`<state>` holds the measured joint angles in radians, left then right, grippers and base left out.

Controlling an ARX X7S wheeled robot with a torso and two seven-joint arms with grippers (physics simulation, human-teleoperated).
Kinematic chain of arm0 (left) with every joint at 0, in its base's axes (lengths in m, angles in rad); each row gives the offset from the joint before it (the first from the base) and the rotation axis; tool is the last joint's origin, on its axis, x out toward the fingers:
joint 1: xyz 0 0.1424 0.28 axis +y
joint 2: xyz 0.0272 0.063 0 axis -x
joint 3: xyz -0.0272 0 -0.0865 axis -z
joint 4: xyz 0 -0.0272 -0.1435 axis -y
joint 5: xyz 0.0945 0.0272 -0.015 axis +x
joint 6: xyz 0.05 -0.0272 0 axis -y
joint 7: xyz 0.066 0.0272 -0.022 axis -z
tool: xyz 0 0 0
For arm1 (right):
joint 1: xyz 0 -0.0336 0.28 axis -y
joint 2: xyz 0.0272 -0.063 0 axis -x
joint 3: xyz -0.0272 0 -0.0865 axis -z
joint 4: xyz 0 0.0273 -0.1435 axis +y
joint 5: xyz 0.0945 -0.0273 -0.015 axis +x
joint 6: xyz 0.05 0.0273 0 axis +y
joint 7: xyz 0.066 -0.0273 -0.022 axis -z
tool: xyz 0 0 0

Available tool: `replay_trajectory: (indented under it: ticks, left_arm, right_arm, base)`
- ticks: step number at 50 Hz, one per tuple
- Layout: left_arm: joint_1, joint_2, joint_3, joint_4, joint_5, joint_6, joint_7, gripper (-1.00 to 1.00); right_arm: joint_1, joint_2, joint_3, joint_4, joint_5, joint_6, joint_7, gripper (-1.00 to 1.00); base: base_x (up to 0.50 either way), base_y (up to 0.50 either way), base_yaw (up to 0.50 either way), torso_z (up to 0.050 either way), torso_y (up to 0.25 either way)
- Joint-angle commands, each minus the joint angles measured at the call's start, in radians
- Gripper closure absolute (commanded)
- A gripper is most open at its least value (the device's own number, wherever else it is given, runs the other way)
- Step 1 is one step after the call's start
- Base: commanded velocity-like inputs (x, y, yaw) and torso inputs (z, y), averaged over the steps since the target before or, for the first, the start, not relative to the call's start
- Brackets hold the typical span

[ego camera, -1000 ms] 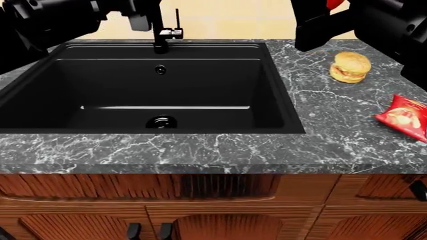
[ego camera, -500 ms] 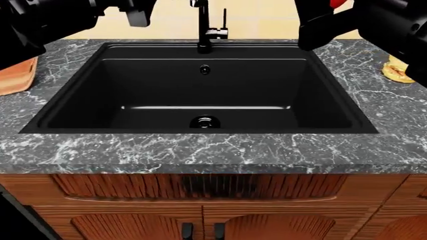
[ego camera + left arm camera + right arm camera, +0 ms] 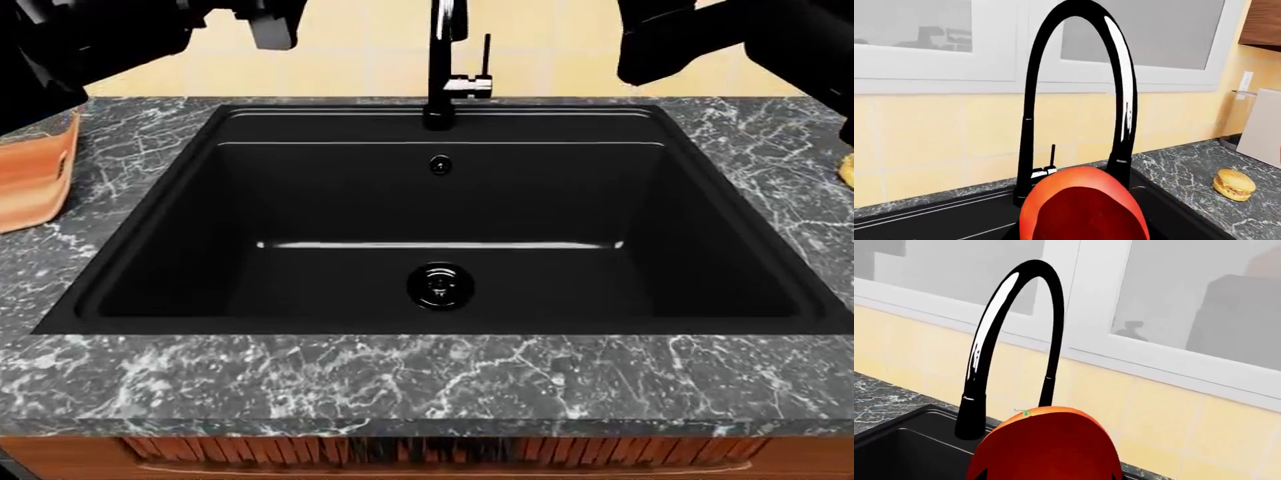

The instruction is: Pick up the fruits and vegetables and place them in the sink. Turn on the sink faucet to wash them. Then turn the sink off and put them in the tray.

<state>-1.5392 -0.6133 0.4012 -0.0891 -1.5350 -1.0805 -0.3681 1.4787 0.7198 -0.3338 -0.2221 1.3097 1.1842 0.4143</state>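
Observation:
A glossy red tomato (image 3: 1084, 207) fills the near part of the left wrist view, held in my left gripper, whose fingers it hides. A second tomato (image 3: 1047, 447), with a bit of green stem, fills the right wrist view the same way in my right gripper. Both hang in front of the tall black sink faucet (image 3: 441, 60), above the back of the black sink (image 3: 174, 230). The basin holds only its drain (image 3: 439, 285). My left arm (image 3: 107, 35) and right arm (image 3: 721, 35) cross the top corners of the head view. The wooden tray (image 3: 34, 170) shows at the left edge.
A tan burger (image 3: 1234, 184) lies on the marble counter (image 3: 427, 380) right of the sink, only a sliver of it at the head view's right edge. Tiled wall and white cabinets stand behind the faucet. Wooden cabinet fronts run under the counter's front edge.
The head view has swung left and closer: the sink now sits centred, burger and chips bag slid off to the right, and the tray came in at the left. Both arms stay raised.

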Motion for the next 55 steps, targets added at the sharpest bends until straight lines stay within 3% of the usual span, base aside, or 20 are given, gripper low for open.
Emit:
replay_trajectory:
  ticks: [1,22,55]
  left_arm:
    - [-0.006,0.001,0.003,-0.003,-0.011,0.004,-0.010,1.00]
    - [-0.021,0.003,0.008,-0.006,-0.017,0.002,-0.010,1.00]
    - [-0.020,-0.009,0.015,0.002,-0.026,0.000,-0.011,1.00]
  right_arm:
    - [0.012,0.008,0.005,0.001,-0.005,0.005,-0.001,1.00]
    - [0.027,0.002,-0.005,0.016,-0.012,-0.003,-0.005,1.00]
    - [0.024,0.014,-0.011,0.008,0.005,-0.004,-0.003,1.00]
  base:
    - [0.00,0.00,0.00,0.000,0.000]
    - [0.13,0.00,0.00,0.000,0.001]
    - [0.29,0.00,0.00,0.000,0.001]
